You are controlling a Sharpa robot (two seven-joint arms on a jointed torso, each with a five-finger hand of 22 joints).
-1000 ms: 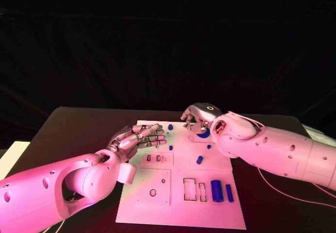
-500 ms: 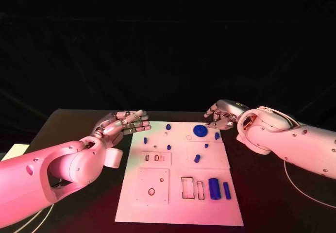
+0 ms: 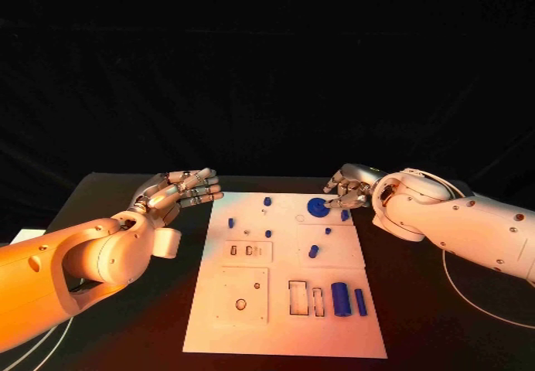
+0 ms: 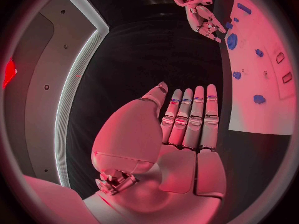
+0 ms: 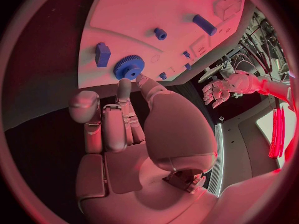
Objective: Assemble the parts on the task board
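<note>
The white task board [image 3: 251, 309] lies mid-table. A blue gear [image 3: 319, 206] sits at its far right, beside a blue block [image 3: 345, 216]. Small blue pegs [image 3: 269, 202] dot the far half, and two blue cylinders [image 3: 341, 300] lie near the front right. My right hand [image 3: 348, 185] hovers at the board's far right edge with loosely bent fingers, holding nothing. One fingertip [image 5: 139, 77] reaches the rim of the gear [image 5: 129, 67]; I cannot tell whether it touches. My left hand [image 3: 178, 189] floats left of the board, fingers [image 4: 190, 117] straight and side by side, holding nothing.
Empty slots [image 3: 301, 298] and round holes [image 3: 241, 304] mark the near half of the board. Bare black table [image 3: 134, 325] lies on both sides. The left wrist view has the right hand [image 4: 202, 15] above the gear [image 4: 232, 41].
My right hand lifted off the gear and drew back to the right, leaving the gear uncovered. My left hand moved from the board's left edge out over the table to the left.
</note>
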